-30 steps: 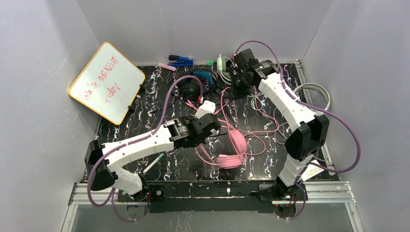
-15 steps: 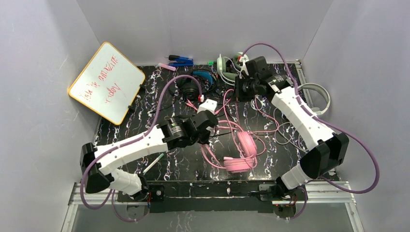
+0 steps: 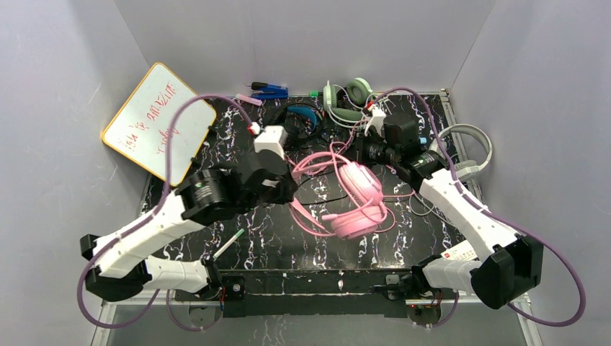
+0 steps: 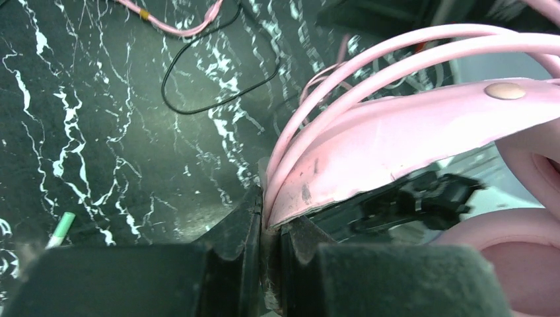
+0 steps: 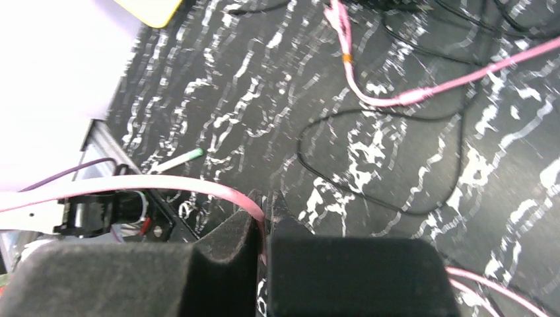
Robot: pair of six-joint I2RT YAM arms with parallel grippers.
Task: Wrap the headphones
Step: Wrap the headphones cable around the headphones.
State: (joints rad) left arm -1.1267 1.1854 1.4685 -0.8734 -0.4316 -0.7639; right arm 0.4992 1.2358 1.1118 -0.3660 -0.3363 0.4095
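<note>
Whiteboard [image 3: 158, 122] left; blue headset [image 3: 306, 115], green headset [image 3: 357, 91] behind pink headphones [image 3: 357, 198].

A rectangular whiteboard [image 3: 158, 124] with a yellow frame and red handwriting leans tilted against the grey left wall [image 3: 50, 108], at the back left of a black tabletop veined with white like marble [image 3: 266, 238]. Along the table's far edge lie a small blue-and-black object [image 3: 270, 90], too small to identify, with a short pink stick [image 3: 252, 99] just beside it and a tiny green piece [image 3: 315, 94] farther right. Near the front left lies a slim white pen with a green tip [image 3: 228, 245]. A white card [image 3: 465, 254] sits at the front right. A silver metal rail [image 3: 317, 282] runs along the near edge.
</note>
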